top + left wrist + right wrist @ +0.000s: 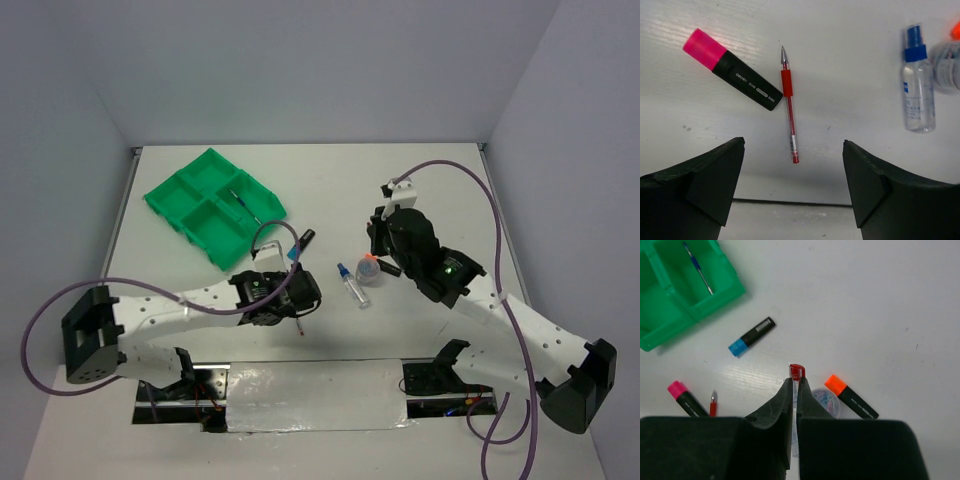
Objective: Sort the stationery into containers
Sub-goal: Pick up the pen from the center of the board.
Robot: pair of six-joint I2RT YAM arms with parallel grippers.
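Observation:
The green four-compartment tray (213, 205) sits at the far left; a blue pen (699, 270) lies in one compartment. My left gripper (793, 145) is open, hovering over a red pen (789, 112). A pink highlighter (732, 76) lies left of that pen, and a blue-capped clear tube (916, 85) lies to its right. My right gripper (794, 382) is shut on a thin clear pen with a red cap (797, 371), held above the table. A blue highlighter (751, 336) and an orange highlighter (851, 396) lie on the table below it.
A small clear round box of coloured paper clips (826, 401) sits next to the orange highlighter. Purple cables loop from both arms. The table's near edge with a dark seam (790, 202) lies just behind the left fingers.

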